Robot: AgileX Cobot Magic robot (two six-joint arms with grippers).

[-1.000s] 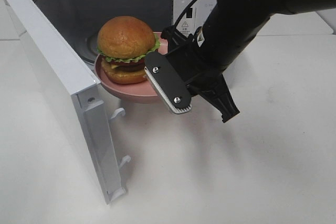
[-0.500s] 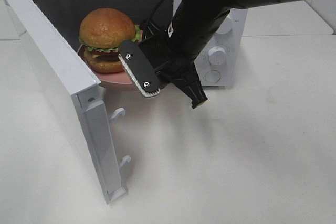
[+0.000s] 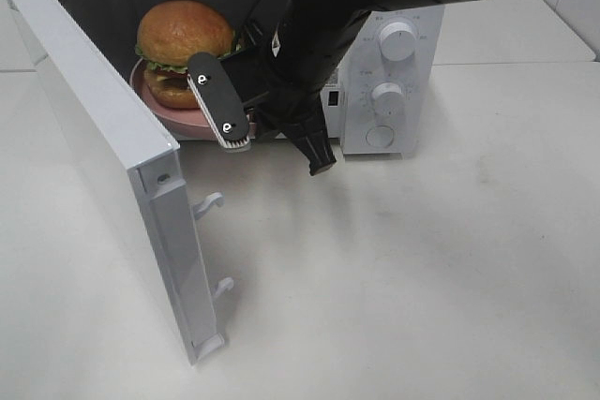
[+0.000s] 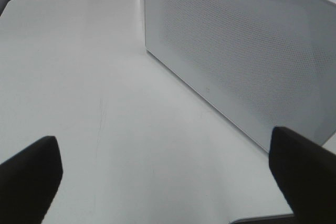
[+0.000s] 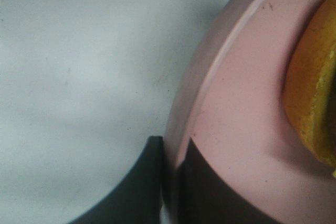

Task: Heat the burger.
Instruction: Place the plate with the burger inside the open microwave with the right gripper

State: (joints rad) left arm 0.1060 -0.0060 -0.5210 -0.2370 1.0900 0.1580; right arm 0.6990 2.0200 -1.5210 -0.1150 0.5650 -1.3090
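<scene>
The right gripper (image 3: 219, 106) is clamped shut on the rim of the pink round shallow plate (image 3: 165, 111). In the right wrist view the thin pink edge is seen pinched between the two dark fingers (image 5: 137, 195).

The burger (image 3: 183, 38), small and round with a golden-brown domed bun, green lettuce and a darker filling, is carried on that plate and sits well inside its rim. Plate and burger are held within the open mouth of the white boxy microwave (image 3: 394, 7), towards the cavity's left half. The plate's front edge is roughly level with the cavity's lower lip. Whether the plate rests on the cavity floor cannot be told, since the arm covers that edge.

Dark open room is left above the bun. To the right the black arm fills much of the opening, beside the two round white knobs (image 3: 396, 41).

The white hinged door (image 3: 94, 128) is swung wide open to the left, with two hooked latches (image 3: 212, 201) standing out from its free edge.

The bare white table (image 3: 422, 278) is spread in front of the microwave and to its right.

The left gripper (image 4: 168, 176) is held low over the table outside the door, fingers spread wide apart with nothing between them.
</scene>
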